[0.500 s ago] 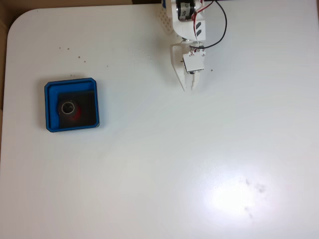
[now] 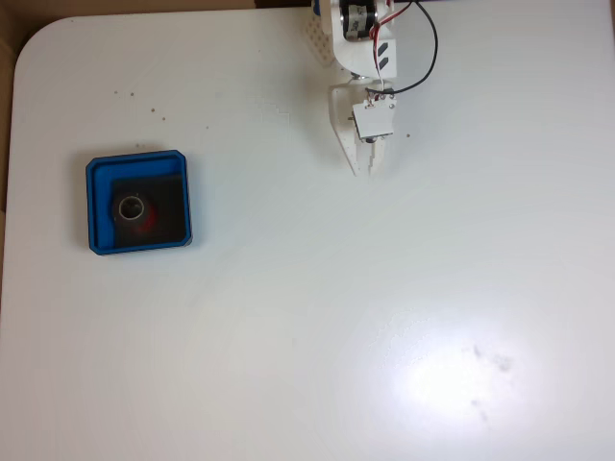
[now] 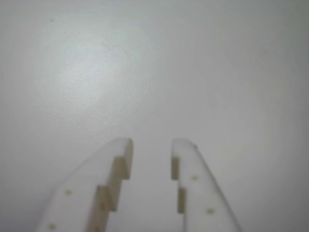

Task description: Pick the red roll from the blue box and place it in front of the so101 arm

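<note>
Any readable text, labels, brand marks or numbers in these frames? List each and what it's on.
None readable.
so101 arm: no print or label legible in the fixed view.
blue box and red roll: no markings seen.
tool: plain white fingers in the wrist view, no text.
table: dark specks, not characters.

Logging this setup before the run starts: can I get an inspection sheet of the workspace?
Surface: white table, a few dark specks, glare patch at lower right in the fixed view.
Job's things: red roll lies inside the blue box at left; arm at top edge.
Clutter: nothing seen.
Gripper: gripper slightly open, empty, over bare table, far from the box.
Cables: red and black wires loop along the arm.
Surroundings: brown strip past the table's left edge.
</note>
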